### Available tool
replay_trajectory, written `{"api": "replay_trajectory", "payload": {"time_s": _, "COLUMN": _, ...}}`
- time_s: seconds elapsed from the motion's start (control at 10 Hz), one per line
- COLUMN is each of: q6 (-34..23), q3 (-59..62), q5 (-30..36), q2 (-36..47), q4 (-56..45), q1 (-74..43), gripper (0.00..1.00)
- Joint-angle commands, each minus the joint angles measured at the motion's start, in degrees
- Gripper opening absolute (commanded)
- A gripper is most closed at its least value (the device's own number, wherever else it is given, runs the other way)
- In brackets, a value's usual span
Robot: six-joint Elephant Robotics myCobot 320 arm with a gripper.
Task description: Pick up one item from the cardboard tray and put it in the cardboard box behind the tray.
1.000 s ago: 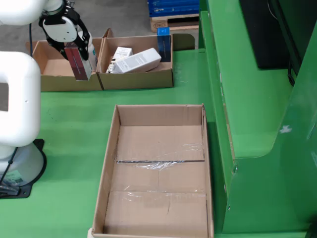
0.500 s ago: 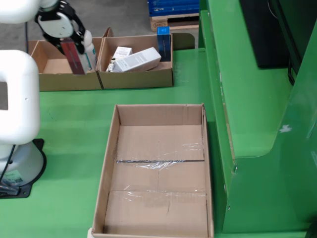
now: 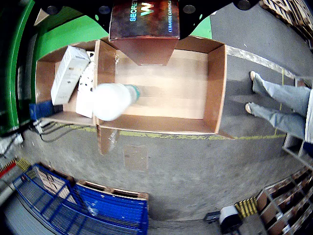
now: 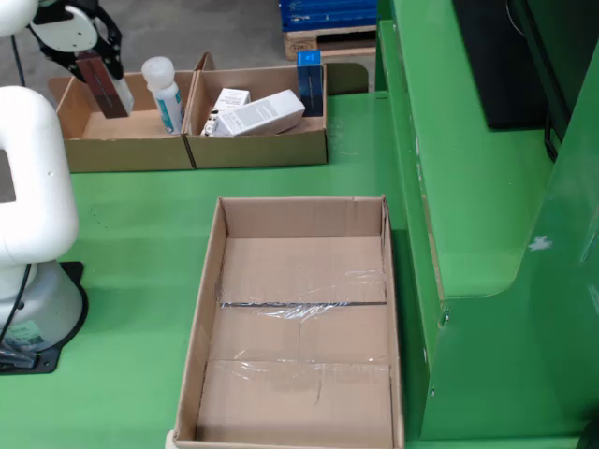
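A dark brown rectangular carton [image 4: 96, 82] is gripped upright in the closed pincer [image 4: 101, 67], directly above the left-hand open cardboard box [image 4: 122, 150].

Dark box held over the rear cardboard box

The dark brown carton [image 4: 95, 82] hangs upright above the left compartment of the cardboard box [image 4: 131, 150], clamped in the gripper [image 4: 98, 67]. The cardboard tray [image 4: 208, 309] in front lies empty, tape across its floor.
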Motion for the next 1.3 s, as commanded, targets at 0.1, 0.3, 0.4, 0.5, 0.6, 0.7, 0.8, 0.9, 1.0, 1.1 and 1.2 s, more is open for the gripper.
{"api": "replay_trajectory", "payload": {"time_s": 0.1, "q6": -0.1, "q3": 1.2, "q5": 0.7, "q2": 1.1, "q4": -3.2, "q1": 4.6, "gripper": 0.0}}
{"api": "replay_trajectory", "payload": {"time_s": 0.3, "q6": -0.1, "q3": 1.2, "q5": 0.7, "q2": 1.1, "q4": -3.2, "q1": 4.6, "gripper": 0.0}}
{"api": "replay_trajectory", "payload": {"time_s": 0.4, "q6": -1.4, "q3": 1.2, "q5": 1.9, "q2": -2.5, "q4": -4.3, "q1": 2.8, "gripper": 0.0}}
{"api": "replay_trajectory", "payload": {"time_s": 0.5, "q6": -1.4, "q3": 1.2, "q5": 1.9, "q2": -2.5, "q4": -4.3, "q1": 2.8, "gripper": 0.0}}
{"api": "replay_trajectory", "payload": {"time_s": 0.6, "q6": -1.4, "q3": 1.2, "q5": 1.9, "q2": -2.5, "q4": -4.3, "q1": 2.8, "gripper": 0.0}}
{"api": "replay_trajectory", "payload": {"time_s": 0.7, "q6": -1.4, "q3": 1.2, "q5": 1.9, "q2": -2.5, "q4": -4.3, "q1": 2.8, "gripper": 0.0}}
{"api": "replay_trajectory", "payload": {"time_s": 0.8, "q6": -3.0, "q3": 1.2, "q5": 1.1, "q2": -7.9, "q4": 1.9, "q1": 2.6, "gripper": 0.0}}
{"api": "replay_trajectory", "payload": {"time_s": 0.9, "q6": -3.2, "q3": 1.2, "q5": 0.5, "q2": -11.6, "q4": 7.4, "q1": 2.1, "gripper": 0.0}}
{"api": "replay_trajectory", "payload": {"time_s": 1.0, "q6": -3.2, "q3": 1.2, "q5": 0.5, "q2": -11.6, "q4": 7.4, "q1": 2.1, "gripper": 0.0}}
{"api": "replay_trajectory", "payload": {"time_s": 1.1, "q6": -3.4, "q3": 1.2, "q5": -1.6, "q2": -19.3, "q4": 22.6, "q1": 2.4, "gripper": 0.0}}
{"api": "replay_trajectory", "payload": {"time_s": 1.2, "q6": -3.4, "q3": 1.2, "q5": -1.6, "q2": -19.3, "q4": 22.6, "q1": 2.4, "gripper": 0.0}}
